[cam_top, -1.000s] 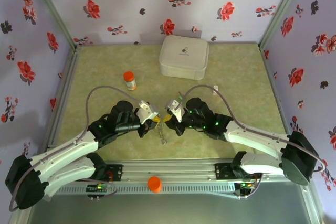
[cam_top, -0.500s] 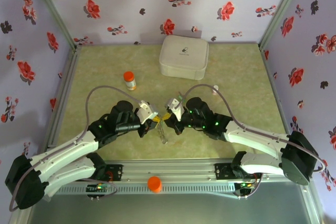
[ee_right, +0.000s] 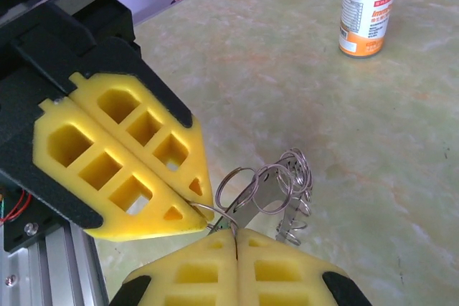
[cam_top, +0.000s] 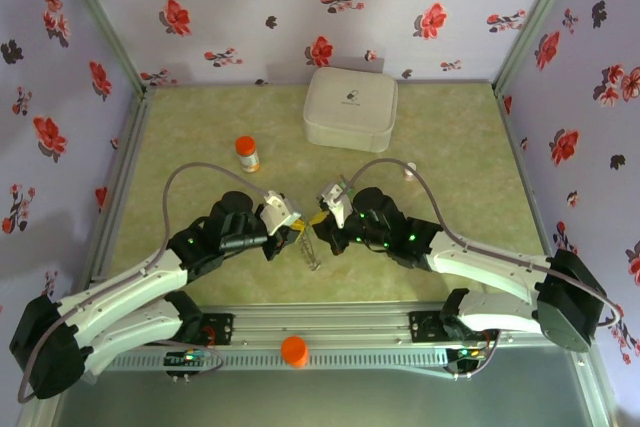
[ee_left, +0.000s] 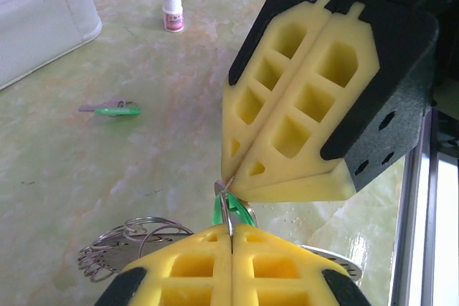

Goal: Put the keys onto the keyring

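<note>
From above, the right pincer (cam_top: 322, 224) has edged a touch toward the back of the table over the last second. The two tips now meet, both pressed together, with the keyring (cam_top: 311, 255) dangling just below the meeting point. The shift is tiny, and nothing has been let go. Through the left wrist camera, the left pincer pinches a green key (ee_left: 242, 213) at its very tip. The right pincer's point touches that key from above, and wire loops of the keyring bunch low beside the left pincer's fingers. A second key (ee_left: 113, 110) lies on the worktop (ee_left: 158, 170) well beyond both pincers, untouched. Through the right wrist camera, the right pincer looks clamped on a metal part of the keyring. The loops fan out just past its tip, while the left pincer's point presses in from the side. I'd judge the first key is being worked onto a loop but isn't threaded yet, and the other key waits its turn.
</note>
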`<state>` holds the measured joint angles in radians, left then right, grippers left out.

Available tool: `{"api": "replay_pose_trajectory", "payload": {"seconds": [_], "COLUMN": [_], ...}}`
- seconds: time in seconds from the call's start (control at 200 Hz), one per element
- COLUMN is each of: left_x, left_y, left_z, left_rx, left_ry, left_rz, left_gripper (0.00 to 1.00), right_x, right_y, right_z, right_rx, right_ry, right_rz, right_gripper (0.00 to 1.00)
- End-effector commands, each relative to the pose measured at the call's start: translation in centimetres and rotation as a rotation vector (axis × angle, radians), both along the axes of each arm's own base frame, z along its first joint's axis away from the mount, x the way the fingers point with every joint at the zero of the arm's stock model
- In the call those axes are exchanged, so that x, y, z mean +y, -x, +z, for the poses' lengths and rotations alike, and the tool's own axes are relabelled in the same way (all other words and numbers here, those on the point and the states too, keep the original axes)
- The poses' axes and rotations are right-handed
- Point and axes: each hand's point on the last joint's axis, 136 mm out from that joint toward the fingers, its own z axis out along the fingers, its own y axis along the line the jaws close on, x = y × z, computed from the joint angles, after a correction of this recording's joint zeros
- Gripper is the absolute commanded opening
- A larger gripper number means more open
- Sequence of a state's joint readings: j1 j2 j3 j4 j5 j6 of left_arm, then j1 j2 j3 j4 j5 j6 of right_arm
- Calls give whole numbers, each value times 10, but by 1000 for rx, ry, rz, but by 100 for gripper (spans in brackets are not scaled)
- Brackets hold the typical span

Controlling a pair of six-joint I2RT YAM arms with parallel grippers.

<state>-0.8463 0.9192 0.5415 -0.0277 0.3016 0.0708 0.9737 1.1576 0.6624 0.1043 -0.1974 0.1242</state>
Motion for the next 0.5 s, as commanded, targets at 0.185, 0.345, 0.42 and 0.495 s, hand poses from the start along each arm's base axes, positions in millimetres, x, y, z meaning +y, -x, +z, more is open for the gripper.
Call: {"api": "replay_pose_trajectory", "payload": {"seconds": [0.185,0.345,0.42,0.495], "left_x": [-7,-8,-9,-9], "left_y": [4,4,3,3], "left_z": [17,20,22,25], "left_rx": [-95,-92,-95,-109], "left_ry": [41,58,73,94], "left_rz": [-62,-63,-55,-51], "left_gripper": [0,0,0,0], "right_x": [-9,-7,-7,-6], "right_y": [-22,-24,-25,-26], "right_z": [3,1,3,5], "right_rx": [69,71,82,103], "right_ry": [-73,-82,-95,-114], "right_rz": [-185,-191,-201,-216], "right_gripper": [0,0,0,0]}}
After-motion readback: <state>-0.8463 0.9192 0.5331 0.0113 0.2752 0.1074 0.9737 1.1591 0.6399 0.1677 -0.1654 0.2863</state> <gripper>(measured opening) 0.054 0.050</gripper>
